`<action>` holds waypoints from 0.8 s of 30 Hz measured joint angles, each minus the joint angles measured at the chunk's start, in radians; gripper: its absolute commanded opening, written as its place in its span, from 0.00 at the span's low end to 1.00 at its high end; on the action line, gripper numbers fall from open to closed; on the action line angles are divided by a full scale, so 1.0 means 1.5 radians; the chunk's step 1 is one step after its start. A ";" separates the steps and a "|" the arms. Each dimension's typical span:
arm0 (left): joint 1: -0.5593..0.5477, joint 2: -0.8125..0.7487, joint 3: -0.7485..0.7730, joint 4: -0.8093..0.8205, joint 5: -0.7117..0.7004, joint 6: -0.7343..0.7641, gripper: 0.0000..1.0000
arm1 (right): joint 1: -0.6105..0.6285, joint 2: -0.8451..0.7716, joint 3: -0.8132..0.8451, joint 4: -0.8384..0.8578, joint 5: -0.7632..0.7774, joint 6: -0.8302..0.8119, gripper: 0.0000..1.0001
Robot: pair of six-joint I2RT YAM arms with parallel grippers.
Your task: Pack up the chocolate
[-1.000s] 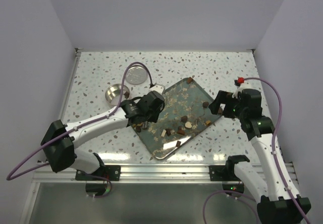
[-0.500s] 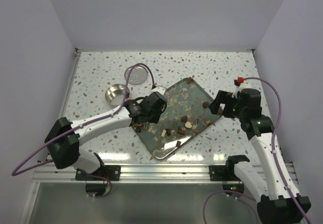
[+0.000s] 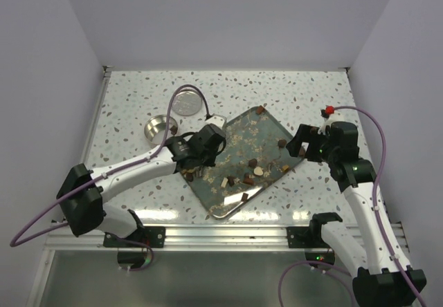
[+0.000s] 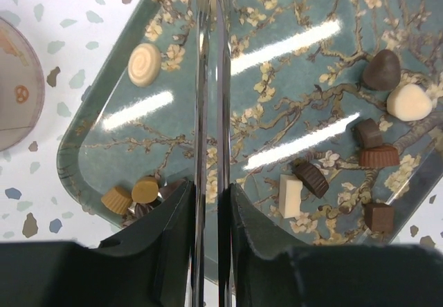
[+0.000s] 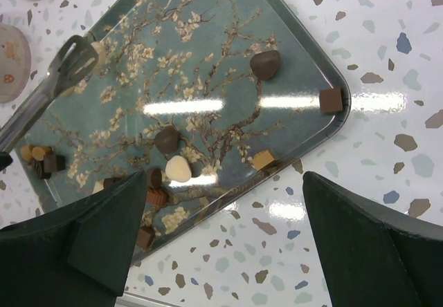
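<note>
The chocolate lies scattered on a blue-grey blossom-patterned tray: a cluster at its middle, one piece near the right edge. My left gripper is shut on thin metal tweezers over the tray's left part. The left wrist view shows a cream round, tan cups, a dark heart and a cream heart. The tweezers' tip is beside the cream round and holds nothing. My right gripper is open over the tray's right edge, near a tan square.
A small round metal tin and its flat lid sit on the speckled table left of the tray. A brown square sits against the tray's right rim. White walls close in on three sides.
My left gripper with the tweezers shifted slightly right, then back left. The right arm and the chocolate have not moved.
</note>
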 measured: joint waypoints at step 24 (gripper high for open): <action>0.173 -0.341 -0.094 -0.139 -0.058 -0.076 0.30 | 0.000 0.021 -0.001 0.013 -0.002 0.003 0.97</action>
